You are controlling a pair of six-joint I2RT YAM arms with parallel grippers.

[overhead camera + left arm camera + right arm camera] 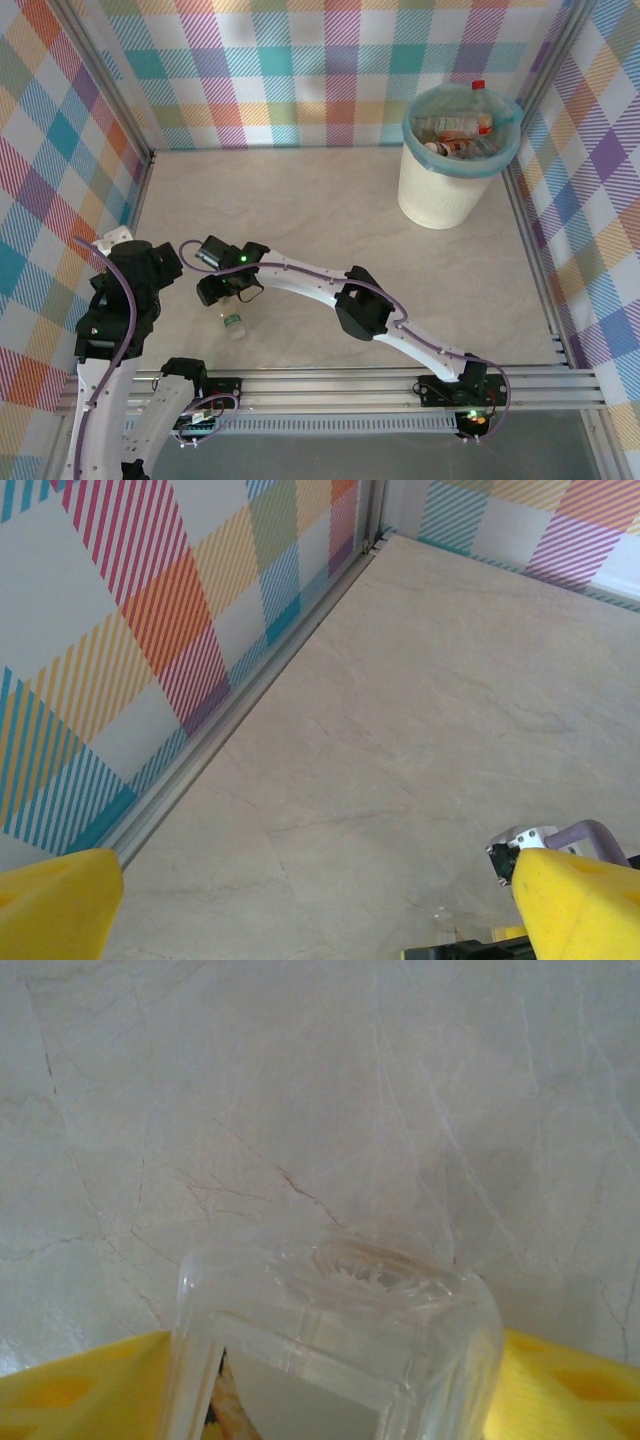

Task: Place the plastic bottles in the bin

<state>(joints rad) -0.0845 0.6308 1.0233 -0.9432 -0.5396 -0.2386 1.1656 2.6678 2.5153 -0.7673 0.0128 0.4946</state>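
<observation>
Pick-up under way: right gripper (231, 300) straddles a clear bottle (234, 323) by the table's (330, 210) near-left edge, grip unclear. Left gripper (318, 912) gapes empty. Next: squeeze, lift, swing to the far-right bin (440, 196).

glossy, see-through plastic for the bottle (340, 1310); a matt, faintly veined, stone-look top on the table (300, 200); dull, foam-like yellow finger pads (60, 905); smooth cream plastic for the bin (440, 200) under a thin, crinkled teal film liner (462, 170); brushed metal rails (350, 385); matt printed checked walls (300, 60).
</observation>
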